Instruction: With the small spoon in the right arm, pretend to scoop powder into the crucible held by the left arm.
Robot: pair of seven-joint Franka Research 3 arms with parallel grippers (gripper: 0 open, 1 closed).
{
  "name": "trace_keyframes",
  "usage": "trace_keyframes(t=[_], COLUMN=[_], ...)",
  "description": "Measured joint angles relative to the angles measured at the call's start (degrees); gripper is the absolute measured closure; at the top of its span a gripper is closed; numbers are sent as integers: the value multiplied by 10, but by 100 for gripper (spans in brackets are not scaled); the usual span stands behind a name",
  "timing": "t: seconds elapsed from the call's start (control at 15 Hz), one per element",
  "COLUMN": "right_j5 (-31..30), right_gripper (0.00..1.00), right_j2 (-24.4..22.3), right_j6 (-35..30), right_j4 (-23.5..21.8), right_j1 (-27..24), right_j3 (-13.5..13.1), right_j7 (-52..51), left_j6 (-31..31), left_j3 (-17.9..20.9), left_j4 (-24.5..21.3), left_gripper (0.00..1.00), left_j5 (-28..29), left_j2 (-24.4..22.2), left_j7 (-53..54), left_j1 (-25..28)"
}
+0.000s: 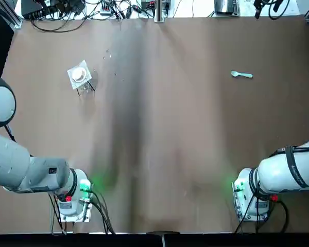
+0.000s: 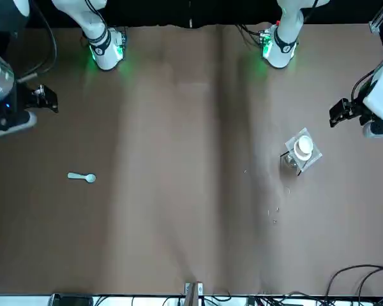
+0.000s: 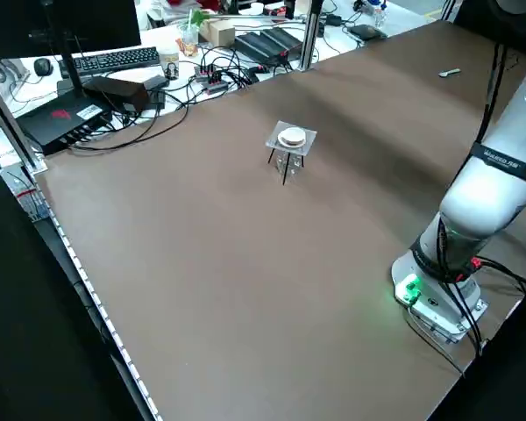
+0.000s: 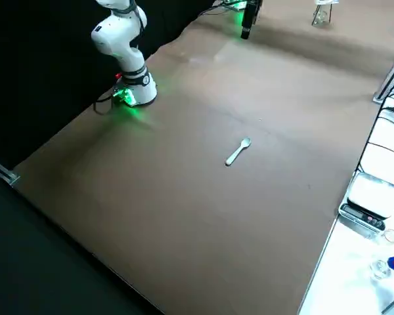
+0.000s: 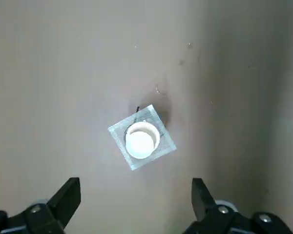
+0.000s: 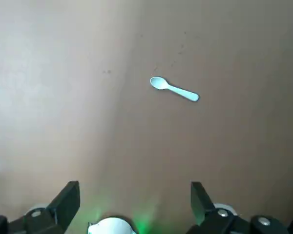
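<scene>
The small white crucible [image 1: 79, 75] [image 2: 304, 148] [image 3: 291, 138] stands on a square wire-mesh stand on the left half of the table. High above it, my left gripper [image 5: 135, 197] is open and empty, and the crucible [image 5: 141, 140] shows between its spread fingers. The pale blue spoon [image 1: 241, 75] [image 2: 82, 177] [image 4: 238, 151] lies flat on the right half of the table. Well above and on the near side of that spoon [image 6: 174, 89], my right gripper [image 6: 134, 200] also stands open, holding nothing.
The two arm bases with green lights [image 1: 74, 195] [image 1: 252, 198] sit at the near edge. Cables and electronics [image 1: 92, 7] line the far edge. A keyboard and boxes [image 3: 114, 61] lie beyond it. A wide stretch of brown tabletop [image 1: 159, 128] separates crucible and spoon.
</scene>
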Motion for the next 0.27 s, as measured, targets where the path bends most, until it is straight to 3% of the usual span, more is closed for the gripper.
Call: trace_keyframes(t=[0.07, 0.27], right_j5=[2, 10], right_gripper=[0, 0], right_j2=[-27, -48], right_j6=[25, 45], right_j4=[-34, -68], right_j1=[-4, -4], right_j3=[-2, -2], right_j7=[3, 13], left_j6=[0, 0], left_j3=[-2, -8], left_j4=[-6, -7], left_gripper=[0, 0], left_j5=[6, 8], left_j2=[1, 2], left_j7=[11, 24], left_j1=[-3, -9])
